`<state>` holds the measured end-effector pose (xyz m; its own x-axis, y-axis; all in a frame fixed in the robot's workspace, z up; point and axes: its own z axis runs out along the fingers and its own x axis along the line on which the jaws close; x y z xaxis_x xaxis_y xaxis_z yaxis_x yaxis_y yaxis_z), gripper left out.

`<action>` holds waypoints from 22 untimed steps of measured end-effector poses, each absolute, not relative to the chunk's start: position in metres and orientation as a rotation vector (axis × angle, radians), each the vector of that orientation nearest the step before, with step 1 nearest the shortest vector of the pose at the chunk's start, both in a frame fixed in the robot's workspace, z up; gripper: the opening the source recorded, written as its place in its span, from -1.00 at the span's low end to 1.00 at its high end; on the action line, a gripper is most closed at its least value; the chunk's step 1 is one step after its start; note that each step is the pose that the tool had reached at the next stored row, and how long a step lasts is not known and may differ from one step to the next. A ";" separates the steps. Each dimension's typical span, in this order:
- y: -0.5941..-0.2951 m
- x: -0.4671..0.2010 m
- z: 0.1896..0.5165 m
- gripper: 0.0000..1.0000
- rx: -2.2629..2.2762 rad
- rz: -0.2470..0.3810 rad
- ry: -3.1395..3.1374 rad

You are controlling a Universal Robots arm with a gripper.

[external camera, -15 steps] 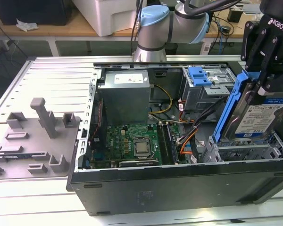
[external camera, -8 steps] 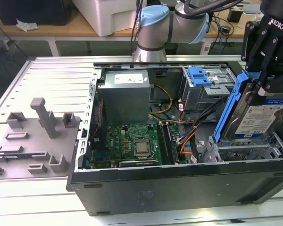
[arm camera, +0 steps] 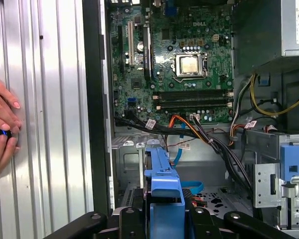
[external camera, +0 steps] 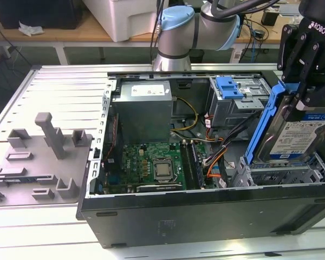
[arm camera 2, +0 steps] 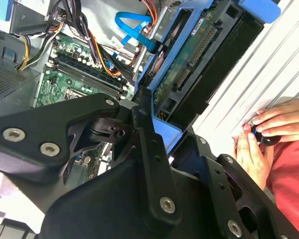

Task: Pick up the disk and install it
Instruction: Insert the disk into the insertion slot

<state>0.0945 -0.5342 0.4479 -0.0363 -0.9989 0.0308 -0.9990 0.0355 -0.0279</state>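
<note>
The disk (external camera: 302,135), a silver drive with a white-and-blue label, stands tilted on edge at the exterior view's right. A blue bracket (external camera: 263,123) frames its edges. My gripper (external camera: 307,97) is shut on its upper part from above. The disk's lower edge sits at the grey drive bay (external camera: 281,174) in the near right corner of the open computer case (external camera: 206,214). In the second wrist view the disk (arm camera 2: 189,69) shows its circuit-board side beyond the black fingers (arm camera 2: 144,144). In the first wrist view the blue bracket (arm camera: 164,181) sticks out between the black fingers (arm camera: 129,219).
Inside the case lie the motherboard (external camera: 157,162), a grey power-supply box (external camera: 143,108), a grey cage with a blue latch (external camera: 230,89) and loose cables (external camera: 216,146). A grey fixture (external camera: 49,146) stands on the slatted table at the left. A person's hands (arm camera: 0,129) rest beside the case.
</note>
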 end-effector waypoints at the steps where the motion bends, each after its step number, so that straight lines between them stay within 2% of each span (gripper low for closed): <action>1: -0.534 0.094 0.448 -0.27 2.179 0.065 -2.259; 22: -0.534 0.095 0.448 -0.27 2.223 0.061 -2.220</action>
